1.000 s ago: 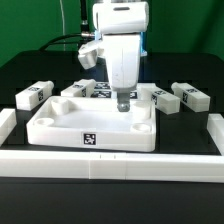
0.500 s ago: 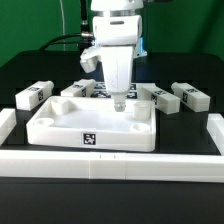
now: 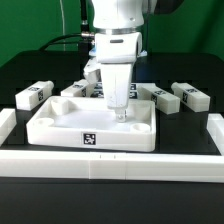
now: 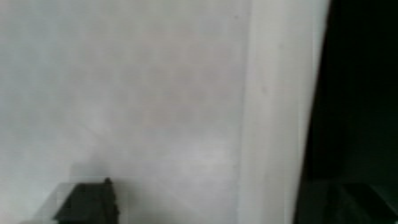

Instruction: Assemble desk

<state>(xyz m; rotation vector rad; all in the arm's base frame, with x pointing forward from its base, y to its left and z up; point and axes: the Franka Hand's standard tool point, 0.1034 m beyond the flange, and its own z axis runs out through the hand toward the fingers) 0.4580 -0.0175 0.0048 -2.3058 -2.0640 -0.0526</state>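
Gripper (image 3: 120,113) is set low on the top (image 3: 60,128), toward its far side; the top lies flat, loose legs (image 3: 33,95) near its far corners — the jaws are wide open. The wall to be gripped is best centred in the jaws before closing, lest the top be swung.

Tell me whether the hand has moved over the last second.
Yes. The hand has come down in the exterior view. Its tips now sit lower over the desk top, nearer the level of the tag on its front wall.
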